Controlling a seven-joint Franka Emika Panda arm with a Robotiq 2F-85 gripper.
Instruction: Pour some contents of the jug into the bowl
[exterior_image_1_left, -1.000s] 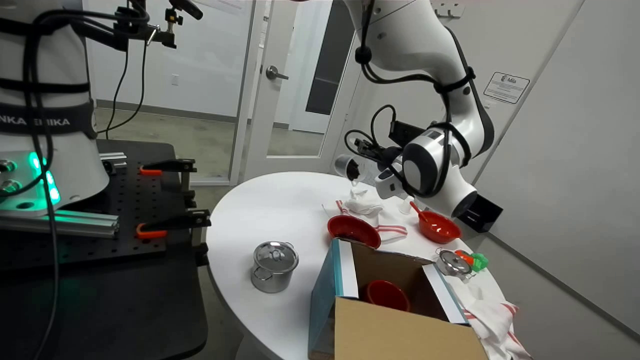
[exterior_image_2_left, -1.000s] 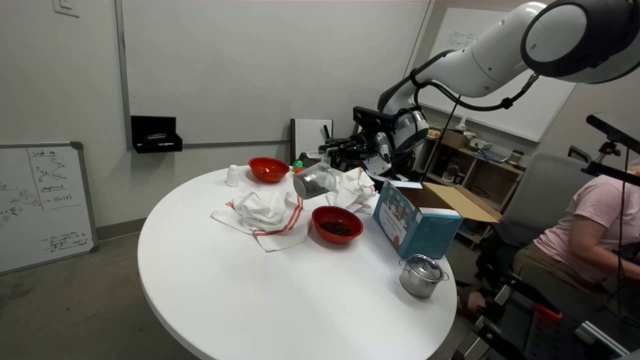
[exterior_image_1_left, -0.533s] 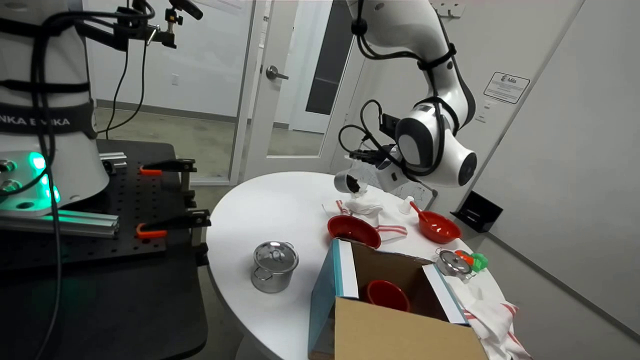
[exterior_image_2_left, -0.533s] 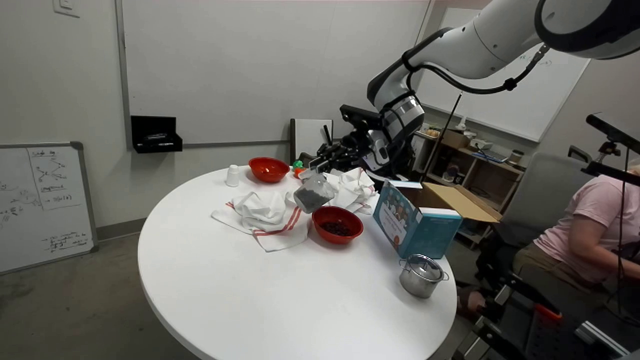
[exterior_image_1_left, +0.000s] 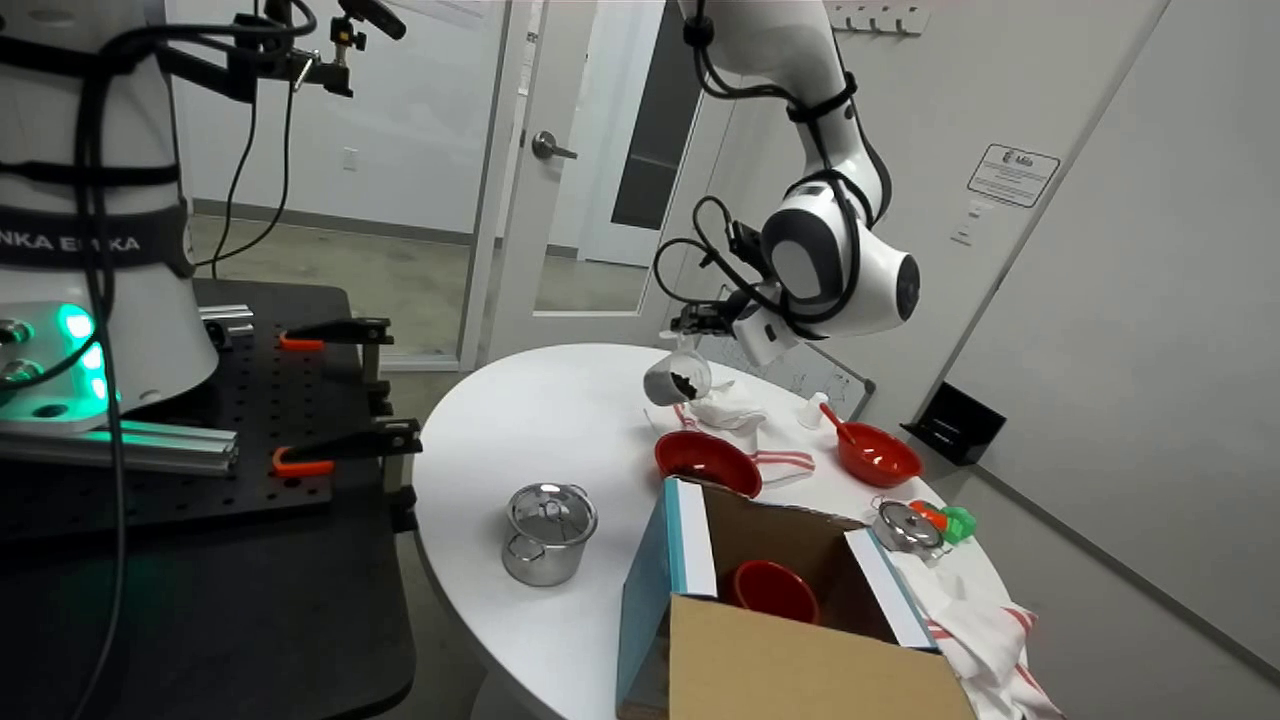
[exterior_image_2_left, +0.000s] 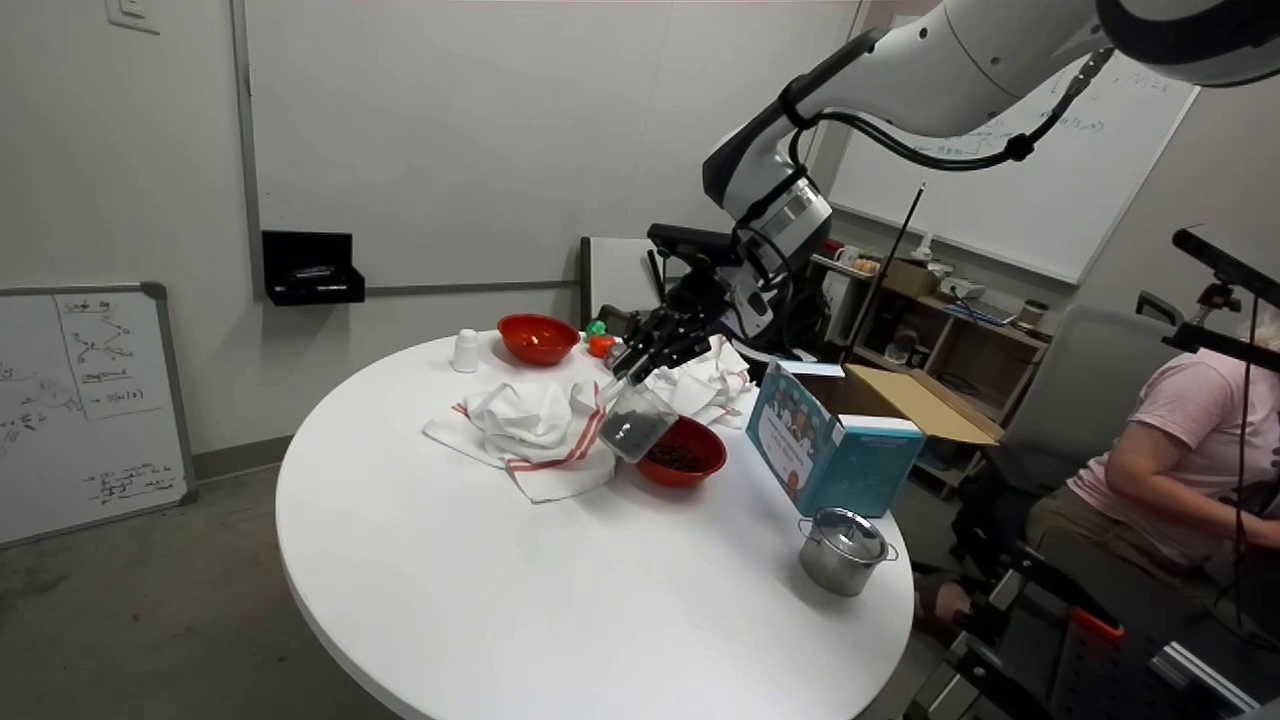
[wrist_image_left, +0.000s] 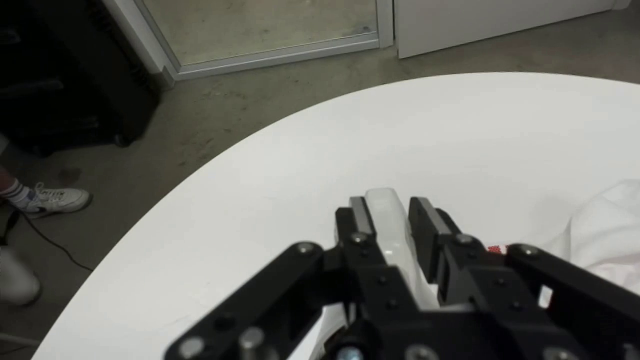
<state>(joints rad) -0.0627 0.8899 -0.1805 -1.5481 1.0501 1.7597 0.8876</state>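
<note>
The jug (exterior_image_2_left: 636, 428) is a see-through cup with dark contents, held tilted in the air, its opening toward the upper right in this exterior view; it also shows in an exterior view (exterior_image_1_left: 676, 382). My gripper (exterior_image_2_left: 628, 372) is shut on its handle, which stands between the fingers (wrist_image_left: 388, 205) in the wrist view. The red bowl (exterior_image_2_left: 712, 452) stands on the table with dark pieces inside. The jug overlaps its left rim in that view; whether they touch I cannot tell. The bowl (exterior_image_1_left: 710, 455) is partly behind the box in an exterior view and is not seen in the wrist view.
A tall open box (exterior_image_2_left: 850, 470) stands beside the bowl, with a red vessel (exterior_image_1_left: 772, 592) inside. A lidded silver pot (exterior_image_1_left: 548, 535), a crumpled towel (exterior_image_2_left: 535, 420), another red bowl (exterior_image_1_left: 880, 460) with a red utensil, and a white cup (exterior_image_2_left: 465, 352) are on the table (exterior_image_2_left: 520, 610).
The arm and jug have moved down, bringing the jug from above to beside the red bowl's rim in an exterior view. The jug appears less tipped over than before.
</note>
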